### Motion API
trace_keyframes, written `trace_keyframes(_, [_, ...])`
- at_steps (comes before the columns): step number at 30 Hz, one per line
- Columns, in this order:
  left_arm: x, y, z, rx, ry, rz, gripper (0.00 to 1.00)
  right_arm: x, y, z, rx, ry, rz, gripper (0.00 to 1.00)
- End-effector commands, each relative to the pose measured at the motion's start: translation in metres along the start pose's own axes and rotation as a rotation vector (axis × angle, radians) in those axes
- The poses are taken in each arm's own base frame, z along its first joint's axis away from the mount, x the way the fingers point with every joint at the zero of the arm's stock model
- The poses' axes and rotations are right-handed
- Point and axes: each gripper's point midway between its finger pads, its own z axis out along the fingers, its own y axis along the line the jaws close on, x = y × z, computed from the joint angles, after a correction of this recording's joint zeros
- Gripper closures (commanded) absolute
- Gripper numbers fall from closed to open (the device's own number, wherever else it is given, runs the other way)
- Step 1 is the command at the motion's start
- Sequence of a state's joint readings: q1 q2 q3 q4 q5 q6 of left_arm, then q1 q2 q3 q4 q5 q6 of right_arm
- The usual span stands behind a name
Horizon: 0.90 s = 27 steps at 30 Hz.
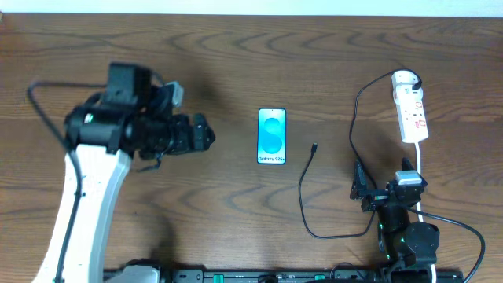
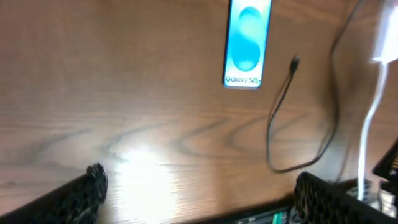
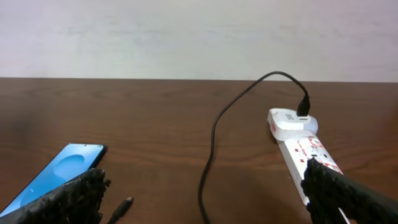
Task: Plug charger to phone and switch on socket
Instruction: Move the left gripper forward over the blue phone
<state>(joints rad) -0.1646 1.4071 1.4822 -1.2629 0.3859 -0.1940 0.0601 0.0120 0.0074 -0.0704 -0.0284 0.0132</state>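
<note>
The phone [image 1: 272,136] lies flat at the table's middle, its cyan screen lit, also seen in the left wrist view [image 2: 247,43] and the right wrist view [image 3: 59,171]. The thin black charger [image 1: 302,189] loops across the table. Its small tip [image 1: 314,147] lies loose just right of the phone, apart from it. Its black plug [image 3: 303,107] sits in the far end of the white socket [image 1: 412,110] at the right. My left gripper [image 1: 203,132] hovers open, left of the phone. My right gripper [image 1: 385,185] stands open near the socket's near end, empty.
The socket's white cord [image 1: 422,169] runs down past my right arm toward the front edge. A rail with electronics [image 1: 275,277] lines the table's front edge. A pale wall [image 3: 186,37] rises behind the table's far edge.
</note>
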Motion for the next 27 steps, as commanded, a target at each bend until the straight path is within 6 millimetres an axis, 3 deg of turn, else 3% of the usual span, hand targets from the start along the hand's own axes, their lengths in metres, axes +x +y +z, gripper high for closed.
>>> trace_keyframes(1, [-0.019,0.008,0.001,-0.21,0.001,-0.003,0.02,0.001,-0.002,0.0,0.01,0.001,-0.011,0.01])
trace_keyframes(3, [-0.029,-0.003,0.009,-0.241,0.013,0.026,0.02,0.001,-0.002,0.0,0.01,0.001,-0.011,0.01])
trace_keyframes(6, [-0.037,-0.038,0.032,-0.139,0.02,0.087,0.02,0.001,-0.002,0.0,0.01,0.001,-0.011,0.01])
trace_keyframes(12, [-0.04,-0.066,0.057,-0.092,0.023,0.087,0.02,0.001,-0.002,0.0,0.01,0.001,-0.011,0.01])
trace_keyframes(21, [-0.024,-0.067,0.095,-0.162,0.17,0.022,0.02,0.001,-0.002,0.0,0.01,0.001,-0.011,0.01])
trace_keyframes(27, [-0.042,-0.071,0.093,-0.24,0.223,0.043,0.02,0.001,-0.002,0.0,0.01,0.001,-0.011,0.01])
